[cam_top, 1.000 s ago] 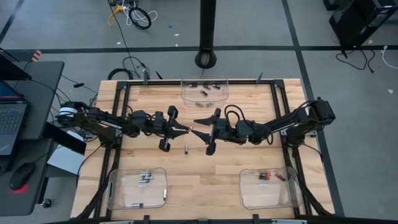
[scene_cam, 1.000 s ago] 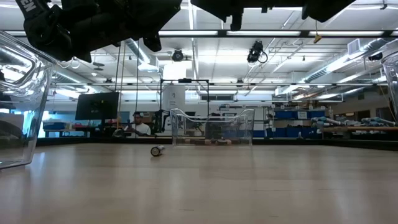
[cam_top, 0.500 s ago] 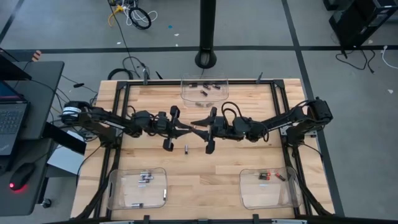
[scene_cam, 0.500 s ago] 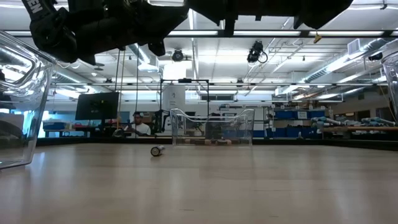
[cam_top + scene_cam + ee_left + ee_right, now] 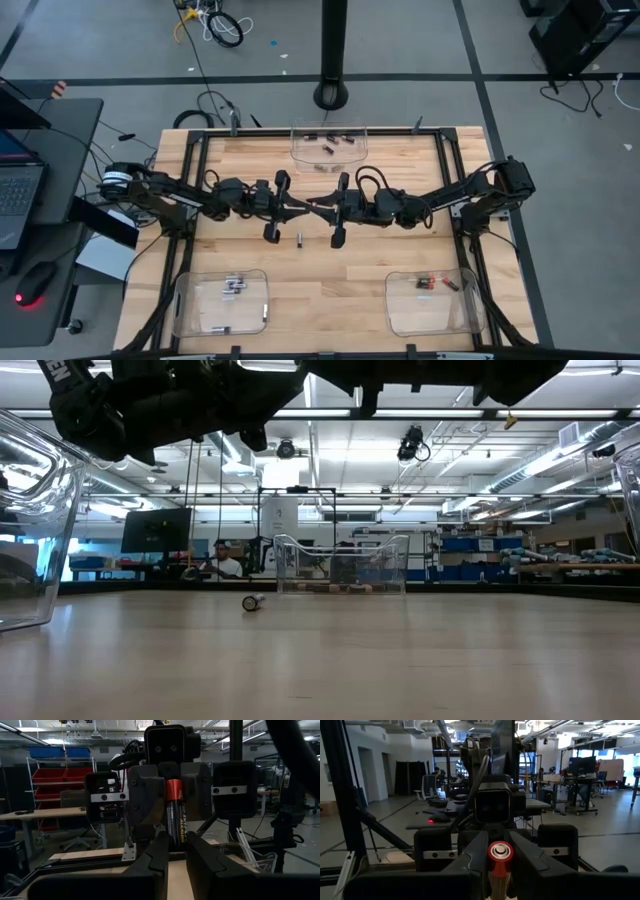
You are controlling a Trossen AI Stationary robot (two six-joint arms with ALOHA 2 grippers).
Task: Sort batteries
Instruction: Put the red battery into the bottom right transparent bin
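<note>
The near-left bin (image 5: 222,302) already holds a few silvery cells, so sorting is partly done. Above mid-counter the left tool (image 5: 300,209) and right tool (image 5: 318,209) meet tip to tip over one black, red-capped battery (image 5: 175,813); the right one grips it, and the left closes around its end, seemingly a handover. A loose cell (image 5: 299,239) lies below. The far bin (image 5: 329,146) still holds several; the near-right bin (image 5: 432,302) holds two or three.

The lower end of the battery (image 5: 176,815) is hidden behind the left gripper's fingers (image 5: 155,857) — its print reads "Alkaline". In the low view both arms are cut off at the frame's top edge.
</note>
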